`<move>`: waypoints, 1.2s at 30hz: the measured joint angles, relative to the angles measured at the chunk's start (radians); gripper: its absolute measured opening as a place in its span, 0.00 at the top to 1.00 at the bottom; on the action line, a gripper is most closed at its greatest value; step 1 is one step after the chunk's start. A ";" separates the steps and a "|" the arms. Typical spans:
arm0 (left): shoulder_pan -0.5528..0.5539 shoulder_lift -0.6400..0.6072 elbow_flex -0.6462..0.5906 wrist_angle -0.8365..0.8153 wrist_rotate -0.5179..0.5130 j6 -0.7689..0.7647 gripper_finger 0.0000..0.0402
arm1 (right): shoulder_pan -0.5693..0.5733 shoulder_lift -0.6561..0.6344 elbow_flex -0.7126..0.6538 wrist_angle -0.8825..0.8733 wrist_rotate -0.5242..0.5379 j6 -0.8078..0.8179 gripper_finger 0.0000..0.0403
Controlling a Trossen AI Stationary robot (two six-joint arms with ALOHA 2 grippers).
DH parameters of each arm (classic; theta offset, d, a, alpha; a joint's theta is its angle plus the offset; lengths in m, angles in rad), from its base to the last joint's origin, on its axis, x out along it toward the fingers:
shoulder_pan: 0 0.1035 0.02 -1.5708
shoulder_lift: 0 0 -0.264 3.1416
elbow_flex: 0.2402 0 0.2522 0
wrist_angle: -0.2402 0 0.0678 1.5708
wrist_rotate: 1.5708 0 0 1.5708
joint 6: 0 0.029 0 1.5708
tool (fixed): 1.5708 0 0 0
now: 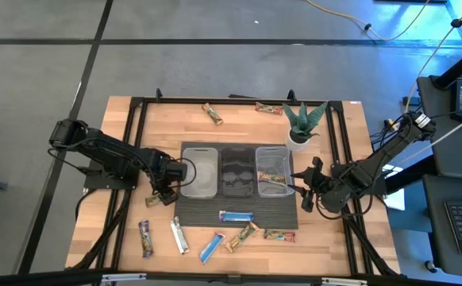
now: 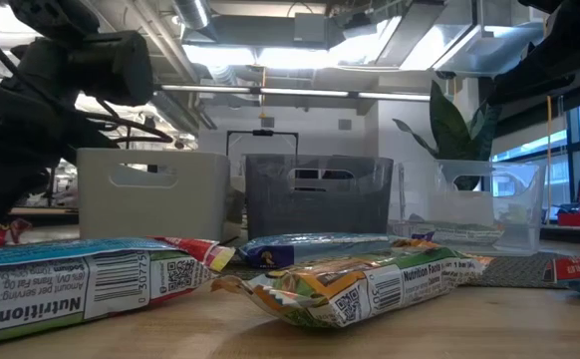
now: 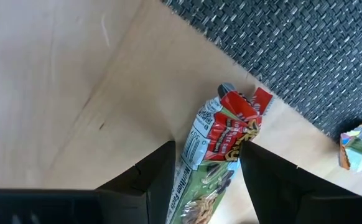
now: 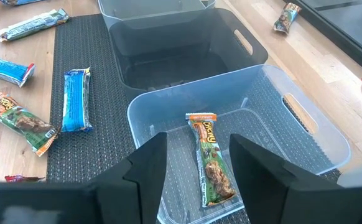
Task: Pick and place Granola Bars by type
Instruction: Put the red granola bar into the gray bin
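The left gripper (image 3: pixel 206 168) sat low at the left-centre of the high view, just off the dark mat's (image 1: pixel 207 213) left edge, its spread fingers straddling a green-and-red granola bar (image 3: pixel 221 146) on the wooden table (image 1: pixel 120 238), not yet clenched on it. The right gripper (image 4: pixel 196 165) hovered released over the right clear bin (image 4: pixel 293 134), where one tan-and-green bar (image 4: pixel 211 162) lay. Other bars were scattered along the table's lower edge, including a blue bar (image 1: pixel 236 216) on the mat.

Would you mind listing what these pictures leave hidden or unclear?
- Left wrist view: the bar between the left gripper fingers runs off the frame edge.
- High view: bar labels are too small to read.
- Low view: foreground bars block the mat; the arms are only partly in frame.
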 joint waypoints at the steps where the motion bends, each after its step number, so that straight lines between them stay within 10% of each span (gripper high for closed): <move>1: 0.000 0.000 0.000 0.000 0.002 0.005 0.57 | 0.000 0.000 0.000 0.000 0.000 0.000 0.56; 36: -0.085 -0.002 0.014 -0.050 -0.012 0.002 0.73 | 0.000 0.000 0.000 0.000 0.000 0.000 0.56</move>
